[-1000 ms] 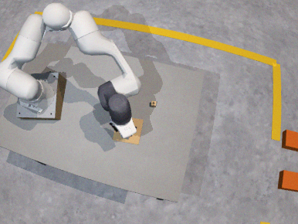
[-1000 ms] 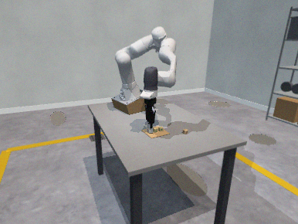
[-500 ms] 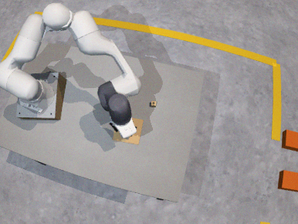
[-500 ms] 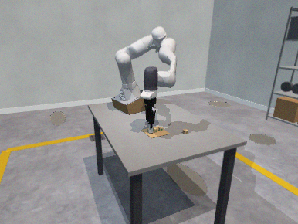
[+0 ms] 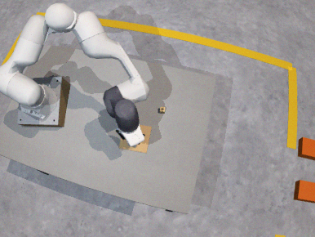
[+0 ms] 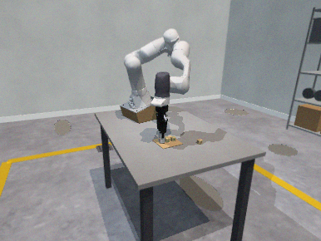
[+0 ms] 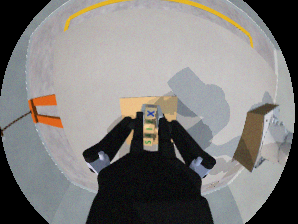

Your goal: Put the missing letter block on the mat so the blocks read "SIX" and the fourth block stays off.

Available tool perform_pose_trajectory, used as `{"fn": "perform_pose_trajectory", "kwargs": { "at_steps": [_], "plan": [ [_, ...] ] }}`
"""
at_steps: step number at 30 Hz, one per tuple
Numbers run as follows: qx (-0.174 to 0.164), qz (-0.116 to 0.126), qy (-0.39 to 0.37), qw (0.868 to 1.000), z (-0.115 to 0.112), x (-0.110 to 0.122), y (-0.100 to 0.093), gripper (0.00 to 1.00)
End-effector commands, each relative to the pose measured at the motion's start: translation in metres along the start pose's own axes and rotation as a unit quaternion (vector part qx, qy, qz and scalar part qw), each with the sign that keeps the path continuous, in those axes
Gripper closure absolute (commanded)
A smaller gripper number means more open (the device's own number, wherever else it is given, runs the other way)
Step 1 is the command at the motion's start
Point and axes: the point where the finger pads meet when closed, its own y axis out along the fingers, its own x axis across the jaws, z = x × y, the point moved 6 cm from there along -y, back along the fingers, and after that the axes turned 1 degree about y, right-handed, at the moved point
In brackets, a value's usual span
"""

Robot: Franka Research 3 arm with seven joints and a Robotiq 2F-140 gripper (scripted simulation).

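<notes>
A tan mat (image 5: 143,147) (image 6: 176,144) (image 7: 129,106) lies on the grey table (image 5: 184,135) (image 6: 187,162). My gripper (image 6: 161,134) (image 7: 150,109) stands upright right over the mat, its fingers down at the mat's surface. It is shut on a small wooden letter block (image 7: 149,129) that shows a blue mark in the wrist view. The arm's hand hides most of the mat in the top view. At least one more block (image 6: 169,139) sits on the mat beside the fingers. I can read the blue mark as an X. A lone block (image 5: 162,109) (image 6: 200,141) lies on the table off the mat, toward the far side.
The robot's base block (image 5: 41,102) (image 6: 137,113) stands at the middle of one short table end. Orange boxes (image 5: 306,148) and a yellow floor line (image 5: 204,41) lie beyond the table. A shelf (image 6: 309,83) stands at the right wall.
</notes>
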Motion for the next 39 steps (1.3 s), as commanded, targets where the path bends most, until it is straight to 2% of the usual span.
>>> {"fn": "perform_pose_trajectory", "kwargs": {
  "at_steps": [1,39],
  "plan": [
    [0.000,0.001,-0.003,1.000,-0.0001,-0.0011,0.0005,0.87],
    [0.000,0.001,-0.003,1.000,-0.0001,-0.0011,0.0038,0.87]
  ]
}}
